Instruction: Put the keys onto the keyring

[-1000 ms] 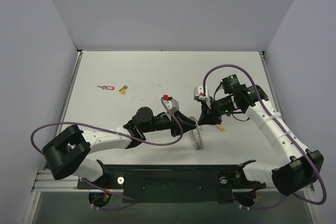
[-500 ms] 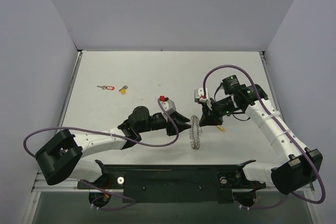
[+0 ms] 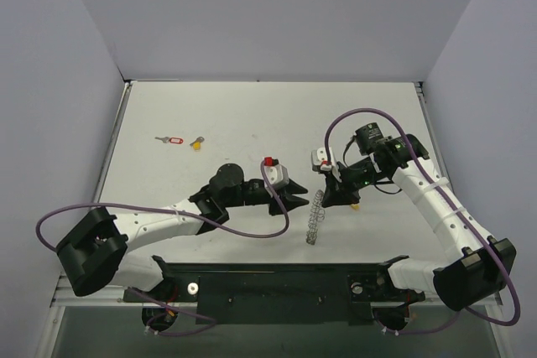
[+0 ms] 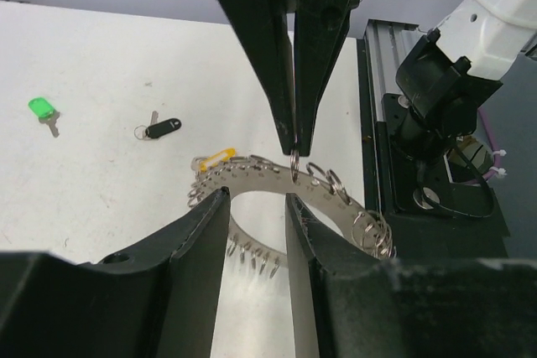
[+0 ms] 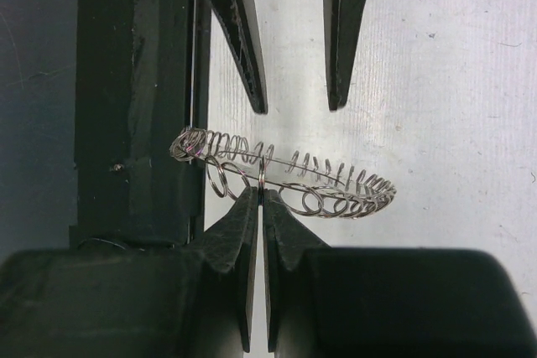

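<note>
Silvery wire coiled into a wide, scalloped keyring (image 5: 336,182), fringed with little loops, sits edge-on near the front of the table (image 3: 210,106), right gripper (image 5: 258,197) clamped tight on one loop, left gripper (image 4: 256,203) half-parted and empty just beside it.

The table (image 3: 210,115) is lit brightly and evenly from above, and only faint, soft shadows are cast on it. In both wrist views the near fingers (image 4: 193,291) are rendered blurred, while the keyring (image 5: 285,175) is resolved sharply.
</note>
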Action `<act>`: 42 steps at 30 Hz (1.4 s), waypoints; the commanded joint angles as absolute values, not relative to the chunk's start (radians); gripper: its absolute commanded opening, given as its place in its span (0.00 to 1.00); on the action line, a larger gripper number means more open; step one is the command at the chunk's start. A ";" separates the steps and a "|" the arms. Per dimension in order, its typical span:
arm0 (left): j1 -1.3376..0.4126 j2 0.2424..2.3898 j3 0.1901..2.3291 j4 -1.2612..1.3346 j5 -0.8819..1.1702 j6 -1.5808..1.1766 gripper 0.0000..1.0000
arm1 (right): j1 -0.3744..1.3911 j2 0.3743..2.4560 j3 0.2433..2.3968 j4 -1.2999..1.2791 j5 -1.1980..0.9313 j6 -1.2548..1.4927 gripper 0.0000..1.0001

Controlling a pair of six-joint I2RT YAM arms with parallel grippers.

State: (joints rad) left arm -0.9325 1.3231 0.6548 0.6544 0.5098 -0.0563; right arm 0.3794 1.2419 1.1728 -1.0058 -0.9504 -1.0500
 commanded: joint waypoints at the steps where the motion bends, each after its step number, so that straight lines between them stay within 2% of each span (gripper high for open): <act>1: -0.957 1.376 0.738 0.701 0.571 -0.028 0.43 | 0.376 1.249 1.209 -1.054 -0.994 -1.086 0.00; 22: -0.986 1.480 0.759 0.801 0.571 -0.107 0.31 | 0.360 1.241 1.206 -1.060 -1.011 -1.100 0.00; 25: -0.986 1.485 0.764 0.807 0.575 -0.118 0.17 | 0.360 1.239 1.204 -1.061 -1.012 -1.100 0.00; 26: -0.988 1.488 0.764 0.807 0.577 -0.121 0.07 | 0.360 1.242 1.204 -1.060 -1.012 -1.100 0.00; 28: -0.988 1.493 0.765 0.807 0.578 -0.126 0.00 | 0.360 1.241 1.204 -1.062 -1.012 -1.100 0.00; 34: -0.986 1.489 0.717 0.923 0.545 -0.210 0.00 | 0.338 1.241 1.200 -1.058 -1.041 -1.101 0.01; 35: -0.986 1.488 0.703 0.957 0.531 -0.225 0.00 | 0.328 1.238 1.195 -1.060 -1.058 -1.101 0.10; 36: -0.988 1.486 0.668 1.026 0.502 -0.259 0.00 | 0.304 1.236 1.190 -1.060 -1.098 -1.104 0.25; 38: -0.986 1.483 0.619 1.139 0.462 -0.299 0.00 | 0.264 1.220 1.161 -1.058 -1.150 -1.140 0.41; 40: -0.986 1.485 0.582 1.225 0.451 -0.319 0.00 | 0.235 1.195 1.134 -1.055 -1.189 -1.190 0.49; 42: -0.986 1.489 0.562 1.277 0.443 -0.337 0.00 | 0.215 1.180 1.120 -1.055 -1.219 -1.230 0.51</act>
